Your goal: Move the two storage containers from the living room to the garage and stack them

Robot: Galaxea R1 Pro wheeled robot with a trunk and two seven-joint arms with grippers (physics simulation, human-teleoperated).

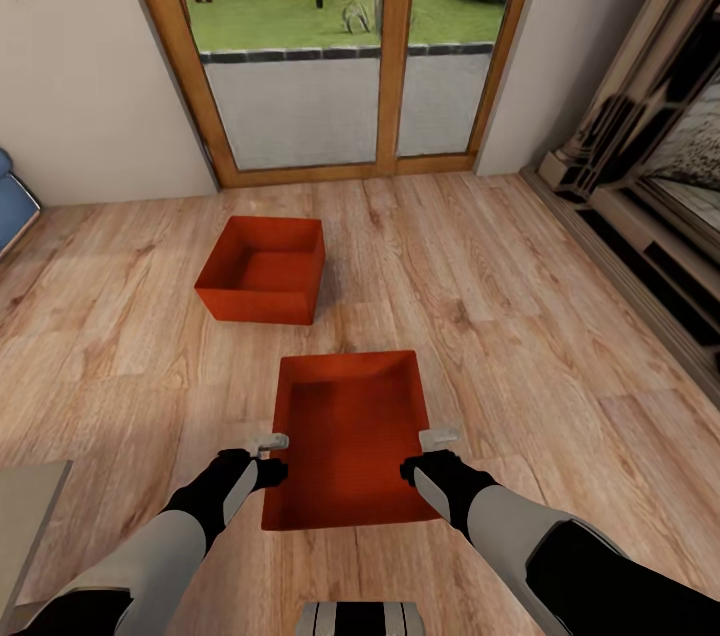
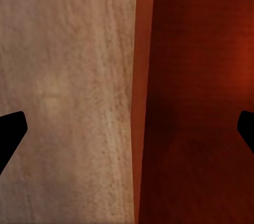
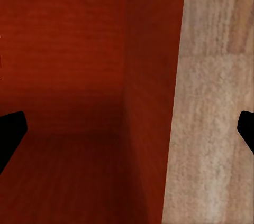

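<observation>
Near storage container [image 1: 345,436] sits between your grippers: left gripper [image 1: 270,442] and right gripper [image 1: 438,437] each spread wide, straddling opposite walls.

Dark fireplace surround [image 1: 640,146], blue sofa edge [image 1: 12,201]

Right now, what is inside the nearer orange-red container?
The nearer container holds nothing visible: only its bare red bottom shows. Both open grippers, left and right, straddle its side walls.
</observation>
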